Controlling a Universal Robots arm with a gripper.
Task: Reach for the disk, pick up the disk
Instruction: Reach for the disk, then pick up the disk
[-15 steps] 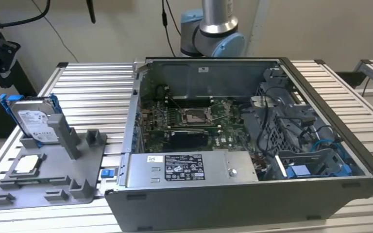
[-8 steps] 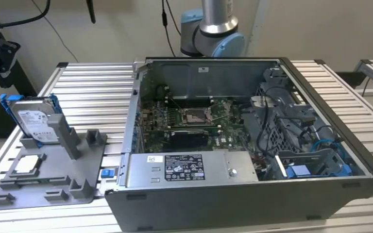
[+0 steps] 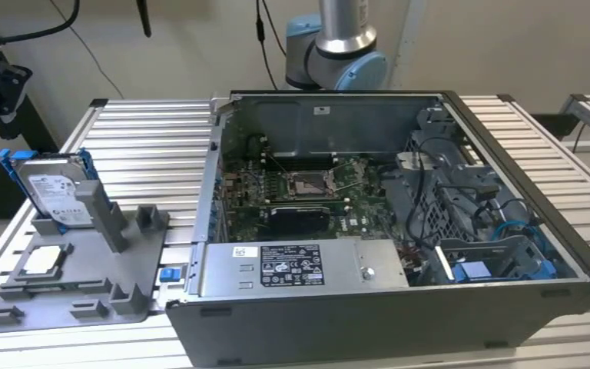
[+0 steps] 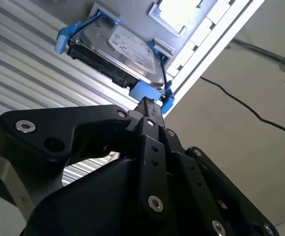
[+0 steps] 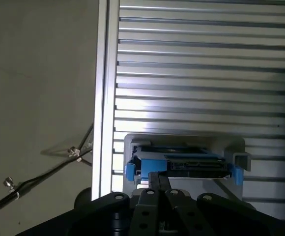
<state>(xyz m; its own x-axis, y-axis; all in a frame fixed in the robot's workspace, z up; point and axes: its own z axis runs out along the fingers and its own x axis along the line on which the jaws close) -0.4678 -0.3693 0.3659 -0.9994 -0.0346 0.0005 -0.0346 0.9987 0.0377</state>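
On the slatted metal table (image 3: 141, 131): an open computer case (image 3: 377, 307) at the exterior view's right, a grey holder tray (image 3: 80, 269) at its left. Over the tray hangs the black gripper (image 5: 158, 177), fingers pressed together and grasping nothing, pointing at the disk (image 3: 54, 188) but apart from it. Stands on edge in a slot of the tray, blue frame around. Beside it, flat on the tray, a small square chip (image 3: 44, 261).

An open computer case (image 3: 377, 327) sits centre frame in the exterior view on a slatted metal table (image 3: 151, 131), motherboard (image 3: 310, 196) exposed; lower left, a grey fixture (image 3: 95, 269) carries a small square chip (image 3: 45, 261).
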